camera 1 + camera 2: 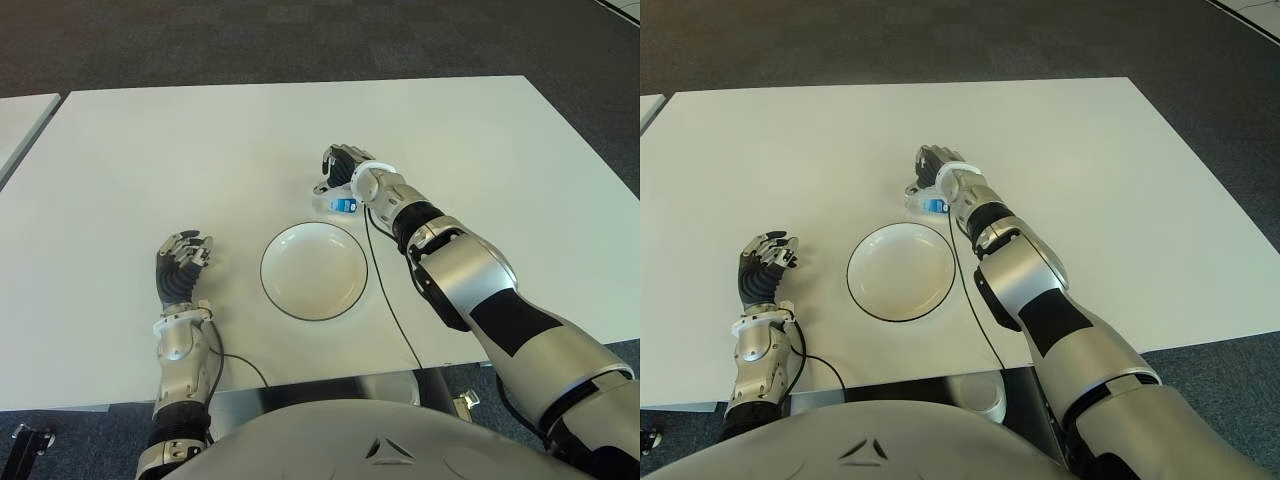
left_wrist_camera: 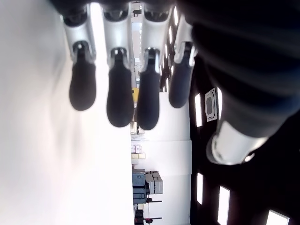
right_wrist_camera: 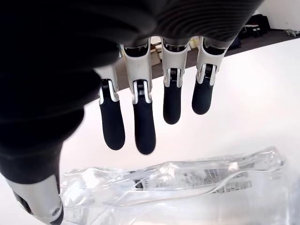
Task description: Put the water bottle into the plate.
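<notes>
Right hand (image 1: 345,172), fingers extended above the crumpled clear plastic water bottle (image 3: 187,180) just beyond the round white plate (image 1: 314,271), apparently ungrasping; the thin plastic may slip.

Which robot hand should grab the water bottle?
Probably the right hand: it is open right over the water bottle, just beyond the plate. The left hand is open too, across the plate.

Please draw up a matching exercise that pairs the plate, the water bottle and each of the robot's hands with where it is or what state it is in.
Column one:
1. plate
2. water bottle
3. left hand
4. right hand

Column two:
A. open above the bottle, fingers spread
B. lying on the table beyond the plate
C. idle, left of the plate
D. empty, between the hands

Pairs: 1-D, 2-B, 3-C, 4-A
</notes>
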